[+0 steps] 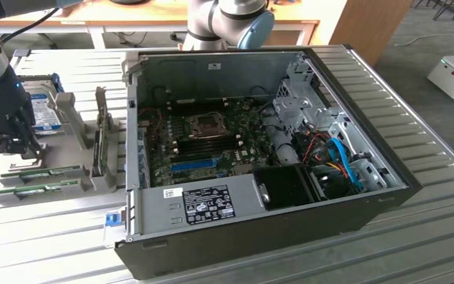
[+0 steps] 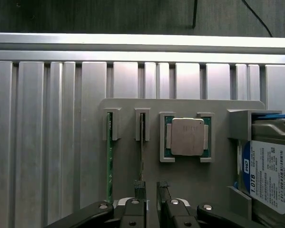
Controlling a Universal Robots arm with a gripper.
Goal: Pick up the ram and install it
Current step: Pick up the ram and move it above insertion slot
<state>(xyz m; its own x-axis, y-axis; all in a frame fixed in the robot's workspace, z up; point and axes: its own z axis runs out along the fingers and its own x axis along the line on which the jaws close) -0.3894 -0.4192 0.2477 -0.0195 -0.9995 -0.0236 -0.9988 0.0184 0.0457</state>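
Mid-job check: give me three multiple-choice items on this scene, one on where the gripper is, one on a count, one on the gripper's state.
1. Where is the gripper?
A. Over the gray parts holder beside the computer case
B. Inside the case
C. Resting on top of the case

2. How many ram sticks stand on edge in the holder's slots?
A. One
B. Two
C. Four

3. What state is the gripper in?
A. Shut on a ram stick
B. Shut on nothing
C. Open

Key:
1 A, the holder lies right under the fingertips.
2 B, a second stick stands in the slot next to the green one.
3 C, a gap shows between the fingertips with nothing clamped.
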